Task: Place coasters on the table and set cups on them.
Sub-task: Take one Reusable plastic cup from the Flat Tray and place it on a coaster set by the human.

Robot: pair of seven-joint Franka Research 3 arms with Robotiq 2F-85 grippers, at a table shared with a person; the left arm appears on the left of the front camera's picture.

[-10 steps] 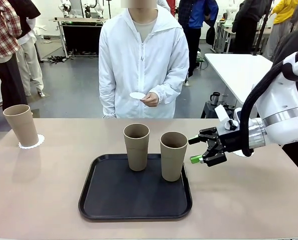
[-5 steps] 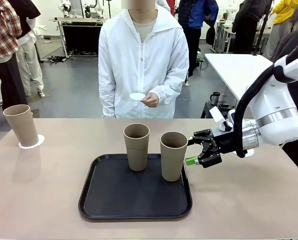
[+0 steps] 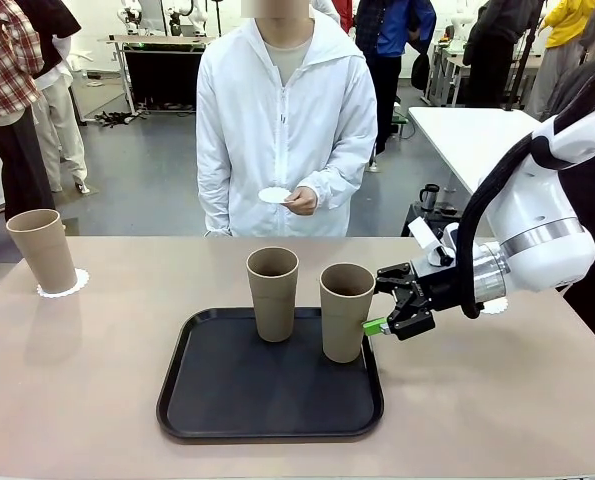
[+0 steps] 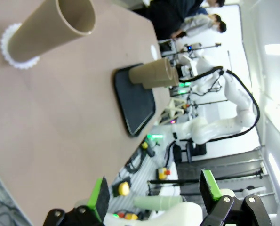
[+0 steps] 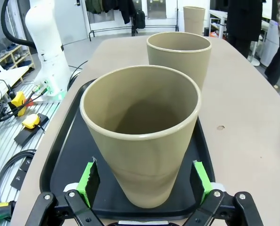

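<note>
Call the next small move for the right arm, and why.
Probably ease the right pincer a touch toward the cup nearest it on the tray, jaws wide. From the front, its fingertips only reach the cup's side. The wrist view has the cup centred between the green pads, which stand apart from it. Closing now might catch just the edge.

Right gripper (image 3: 383, 303) closes in on the right-hand cup (image 3: 346, 310)

Over the last second the gripper slides toward picture left, from out past the black tray's (image 3: 227, 400) right edge to just beside the cup standing on it. Its lower green pad (image 3: 374, 325) now sits at the cup's side, the spread jaws flanking the cup in the right wrist view. The white forearm (image 3: 537, 235) behind it shifts left too.
</note>
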